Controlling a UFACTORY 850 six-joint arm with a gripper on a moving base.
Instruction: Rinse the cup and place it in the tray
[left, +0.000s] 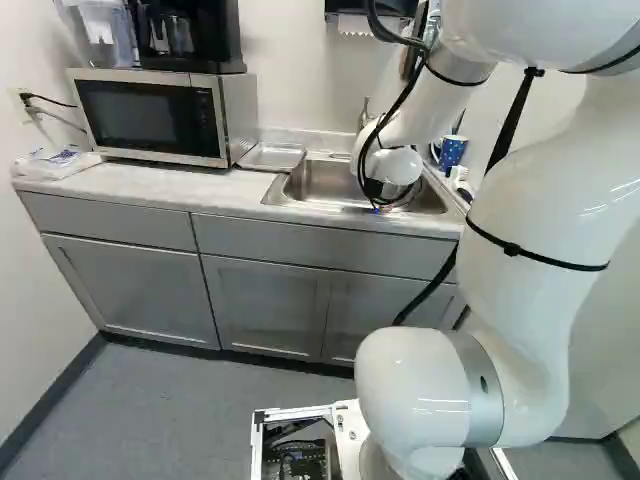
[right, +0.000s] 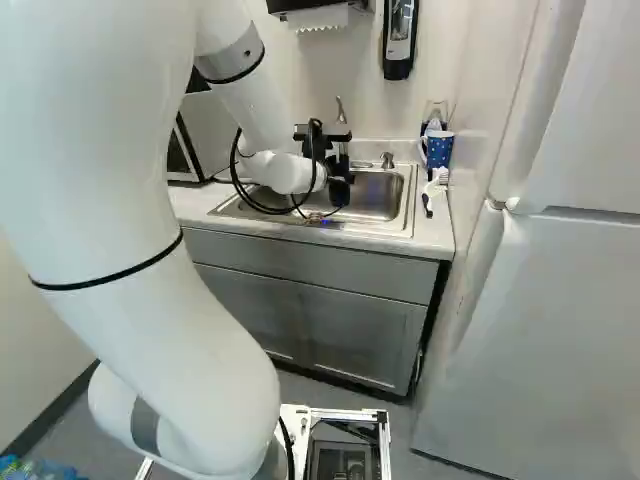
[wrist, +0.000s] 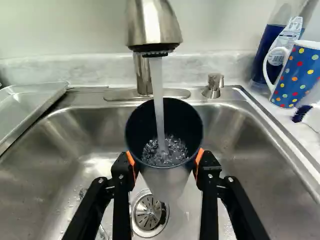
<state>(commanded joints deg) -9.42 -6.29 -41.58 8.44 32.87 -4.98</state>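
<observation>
Just above the centre of the right base view, the black two-fingered gripper (right: 340, 188) is over the stainless-steel sink (right: 382, 195); its orange pads (wrist: 132, 162) pinch a tapered, dark-lined cup (wrist: 181, 122) from two sides under the running silver metal faucet (wrist: 152, 25). Left of the sink, upper centre of the left base view, lies a shallow silver-grey tray (left: 272, 156)

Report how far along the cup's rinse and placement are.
Looks done: the cup is gripped in the tool, held over the sink, and the faucet is running.
In hand: the rinse; water pours into the cup and churns inside.
Left: probably finishing the rinse, emptying the cup, then setting it in the tray beside the sink.
</observation>
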